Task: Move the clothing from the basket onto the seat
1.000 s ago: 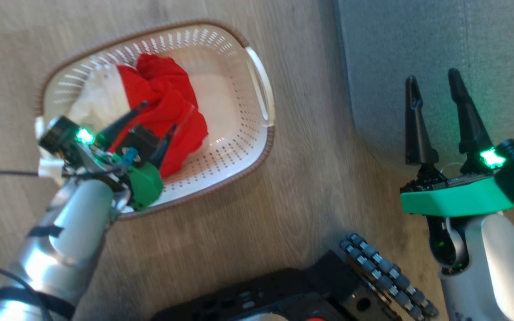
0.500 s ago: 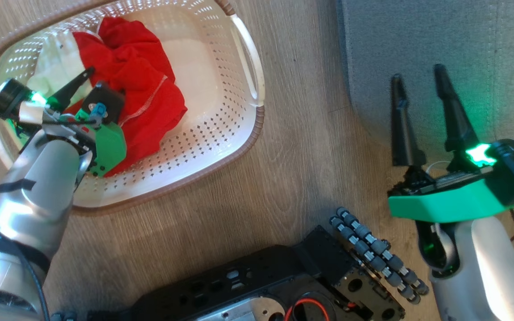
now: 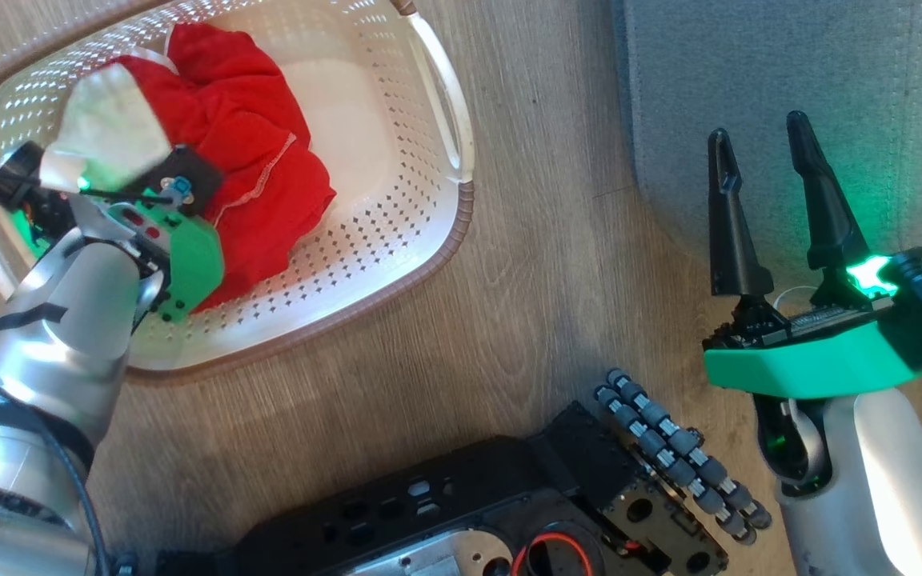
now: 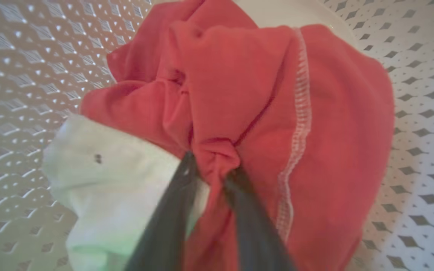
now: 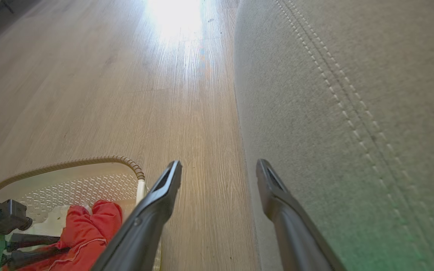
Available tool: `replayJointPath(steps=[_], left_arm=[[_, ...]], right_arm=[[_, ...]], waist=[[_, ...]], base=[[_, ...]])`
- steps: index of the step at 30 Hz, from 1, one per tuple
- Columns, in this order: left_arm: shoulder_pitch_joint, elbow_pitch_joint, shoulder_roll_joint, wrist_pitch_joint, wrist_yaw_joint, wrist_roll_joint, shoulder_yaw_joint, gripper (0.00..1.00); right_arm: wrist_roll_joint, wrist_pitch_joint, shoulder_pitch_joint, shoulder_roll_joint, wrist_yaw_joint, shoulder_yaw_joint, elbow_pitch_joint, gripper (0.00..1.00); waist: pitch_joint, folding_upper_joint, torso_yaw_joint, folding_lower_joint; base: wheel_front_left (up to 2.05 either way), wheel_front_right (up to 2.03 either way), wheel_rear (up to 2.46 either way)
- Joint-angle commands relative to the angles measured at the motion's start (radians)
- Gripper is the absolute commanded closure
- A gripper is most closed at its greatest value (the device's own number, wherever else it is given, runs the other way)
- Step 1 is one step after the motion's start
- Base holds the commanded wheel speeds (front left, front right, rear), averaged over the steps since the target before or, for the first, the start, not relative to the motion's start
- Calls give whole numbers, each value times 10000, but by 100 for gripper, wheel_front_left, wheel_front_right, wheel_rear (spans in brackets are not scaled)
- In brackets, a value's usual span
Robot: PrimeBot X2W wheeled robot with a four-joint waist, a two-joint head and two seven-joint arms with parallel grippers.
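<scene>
The clothing (image 3: pixel 253 160) is a bright red bundle with a white panel, lying in the left half of the cream basket (image 3: pixel 397 232) on the floor. In the left wrist view my left gripper (image 4: pixel 211 165) has its dark fingers drawn together on a bunched fold of the red clothing (image 4: pixel 239 94), next to the pale stitched hem. In the head view its black camera block covers its fingertips. My right gripper (image 3: pixel 757 132) is open and holds nothing, hovering at the rounded corner of the grey-green seat (image 3: pixel 789 64). The right wrist view shows the seat (image 5: pixel 352 94), the basket (image 5: pixel 89 184) and the clothing (image 5: pixel 85 233).
My black base (image 3: pixel 469 512) and its roller wheel (image 3: pixel 677 456) fill the bottom middle. A strip of wooden floor (image 3: pixel 541 264) separates the basket from the seat. The basket's white handle (image 3: pixel 437 88) faces the seat.
The left fingers have closed from wide apart onto a fold of the red clothing, and the white panel now lies beside them. The camera shifted early on. The right gripper has barely moved.
</scene>
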Motion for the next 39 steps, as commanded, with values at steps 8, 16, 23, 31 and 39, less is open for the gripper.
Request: replayJointPath(steps=[8, 16, 23, 31, 39], left_arm=[[1066, -1251, 328, -49, -102, -585, 55, 100], [2225, -2177, -68, -49, 43, -1035, 33, 100], [3232, -3206, -456, -49, 245, -1411, 180, 100], [4306, -4708, -885, -49, 386, -1784, 652, 100], [5536, -6604, -1194, -49, 703, -1943, 1612, 100]], right_arm=[[273, -65, -140, -100, -2, 383, -211, 0], [-42, -65, -312, -100, -2, 545, 319, 0], [-331, -65, -78, -100, -2, 611, 758, 0], [-746, -65, 201, -100, -2, 573, 1300, 0], [-990, -65, 709, -100, -2, 450, 1704, 0]], waist=[[-470, 0, -91, -1], [-2016, 0, 334, -1], [-3515, 0, 794, -1], [-5370, 0, 1704, -1], [-7000, 0, 2562, -1]], base=[[0, 0, 0], [0, 0, 0], [0, 0, 0], [0, 0, 0], [0, 0, 0]])
